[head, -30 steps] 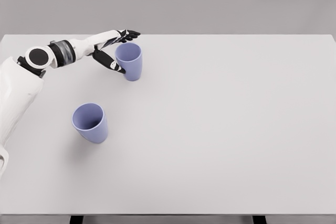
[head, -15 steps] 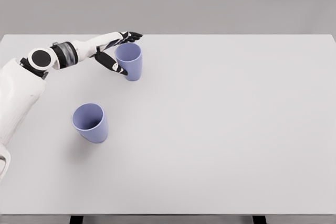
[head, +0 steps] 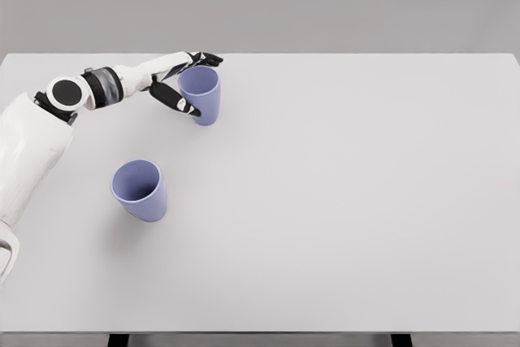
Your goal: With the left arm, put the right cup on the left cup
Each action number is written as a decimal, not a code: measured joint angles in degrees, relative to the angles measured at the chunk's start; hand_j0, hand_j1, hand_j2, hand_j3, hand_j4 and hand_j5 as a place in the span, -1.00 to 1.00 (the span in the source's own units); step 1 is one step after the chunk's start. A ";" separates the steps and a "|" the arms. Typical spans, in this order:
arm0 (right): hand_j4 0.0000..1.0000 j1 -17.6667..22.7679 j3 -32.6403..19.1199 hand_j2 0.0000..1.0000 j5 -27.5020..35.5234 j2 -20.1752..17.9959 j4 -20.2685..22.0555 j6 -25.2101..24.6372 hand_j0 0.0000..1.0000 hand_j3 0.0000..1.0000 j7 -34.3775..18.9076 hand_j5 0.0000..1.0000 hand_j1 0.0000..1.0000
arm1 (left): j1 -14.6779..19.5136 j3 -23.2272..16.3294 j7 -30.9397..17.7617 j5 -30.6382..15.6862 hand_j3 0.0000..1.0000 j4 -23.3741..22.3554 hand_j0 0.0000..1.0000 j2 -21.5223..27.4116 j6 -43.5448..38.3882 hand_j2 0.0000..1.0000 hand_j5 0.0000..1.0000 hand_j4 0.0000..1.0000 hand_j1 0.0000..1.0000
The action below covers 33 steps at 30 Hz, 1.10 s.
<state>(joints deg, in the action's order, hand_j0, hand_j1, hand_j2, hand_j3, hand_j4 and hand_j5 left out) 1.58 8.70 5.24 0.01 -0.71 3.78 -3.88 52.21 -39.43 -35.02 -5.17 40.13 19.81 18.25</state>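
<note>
You have the left robot hand [head: 184, 80] at the far cup [head: 200, 94], which stands upright on the tabletop [head: 341, 201] near its far edge, left of the middle. The fingers [head: 205, 59] reach around the back of that cup near its rim, and the thumb [head: 179, 101] lies against its near left side, so the robot hand is cupped around it; you cannot tell from this view whether the grip is firm, and the cup's base looks to be on the tabletop. The near cup [head: 140, 189] sits well apart from the far cup, closer to you and further left, open end up and leaning slightly. The white left arm [head: 49, 111] comes in from the left edge and stretches across to the far cup.
</note>
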 measured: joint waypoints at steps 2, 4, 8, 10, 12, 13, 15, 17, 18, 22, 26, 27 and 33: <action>1.00 0.00 0.00 1.00 0.00 0.00 -0.02 0.00 1.00 1.00 0.01 1.00 1.00 | -0.09 0.07 0.05 -0.16 0.45 0.11 0.45 -0.02 0.00 0.45 0.45 0.45 0.45; 1.00 0.00 0.00 1.00 -0.01 0.00 -0.01 0.00 1.00 1.00 0.02 1.00 1.00 | -0.09 0.06 0.05 -0.19 0.34 0.20 0.34 -0.04 0.03 0.34 0.34 0.34 0.34; 1.00 0.00 0.00 1.00 -0.02 0.00 0.01 0.00 1.00 1.00 -0.01 1.00 1.00 | -0.09 0.04 0.04 -0.19 0.22 0.28 0.22 0.00 0.05 0.22 0.22 0.22 0.22; 1.00 0.00 0.00 1.00 -0.03 0.00 -0.03 0.00 1.00 1.00 0.00 1.00 1.00 | -0.09 0.04 0.04 -0.22 0.22 0.35 0.22 0.02 0.03 0.22 0.22 0.22 0.22; 1.00 0.00 0.00 1.00 -0.03 0.00 -0.05 0.00 1.00 1.00 0.01 1.00 1.00 | -0.09 0.07 0.05 -0.27 0.18 0.43 0.18 0.03 0.02 0.18 0.18 0.18 0.18; 1.00 0.00 0.00 1.00 -0.04 0.00 -0.05 0.00 1.00 1.00 0.00 1.00 1.00 | 0.00 0.09 0.05 -0.30 0.16 0.51 0.16 0.03 0.02 0.16 0.16 0.16 0.16; 1.00 0.00 0.00 1.00 -0.05 0.00 -0.03 0.00 1.00 1.00 0.01 1.00 1.00 | 0.09 0.11 0.06 -0.36 0.15 0.69 0.15 0.00 0.02 0.15 0.15 0.15 0.15; 1.00 0.00 0.00 1.00 -0.03 0.00 -0.05 0.00 1.00 1.00 0.00 1.00 1.00 | 0.09 0.12 0.05 -0.41 0.15 1.15 0.15 0.00 0.02 0.15 0.15 0.15 0.15; 1.00 0.00 0.00 1.00 -0.02 0.00 -0.06 0.00 1.00 1.00 0.01 1.00 1.00 | 0.09 0.11 0.05 -0.58 0.13 1.55 0.13 0.04 0.02 0.13 0.13 0.13 0.13; 1.00 0.00 0.00 1.00 0.00 0.00 -0.02 0.00 1.00 1.00 0.01 1.00 1.00 | 0.09 0.12 0.03 -1.41 0.11 3.37 0.11 0.43 0.02 0.11 0.11 0.11 0.11; 1.00 0.00 0.00 1.00 0.01 0.00 -0.06 0.00 1.00 1.00 0.02 1.00 1.00 | -0.18 0.13 0.03 -1.72 0.11 5.27 0.11 1.17 0.06 0.11 0.11 0.11 0.11; 1.00 0.00 0.00 1.00 0.00 0.00 -0.04 0.00 1.00 1.00 0.02 1.00 1.00 | -0.79 0.12 0.02 -2.00 0.10 5.94 0.10 1.62 0.08 0.10 0.10 0.10 0.10; 1.00 0.00 0.00 1.00 -0.04 0.00 -0.04 0.00 1.00 1.00 -0.01 1.00 1.00 | -1.93 0.08 0.02 -3.79 0.09 10.46 0.09 4.55 0.11 0.09 0.09 0.09 0.09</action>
<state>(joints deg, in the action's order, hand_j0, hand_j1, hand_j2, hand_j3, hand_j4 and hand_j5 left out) 1.58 8.70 5.21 0.01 -0.75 3.78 -3.89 50.27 -39.35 -34.99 -8.96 50.59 24.37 18.36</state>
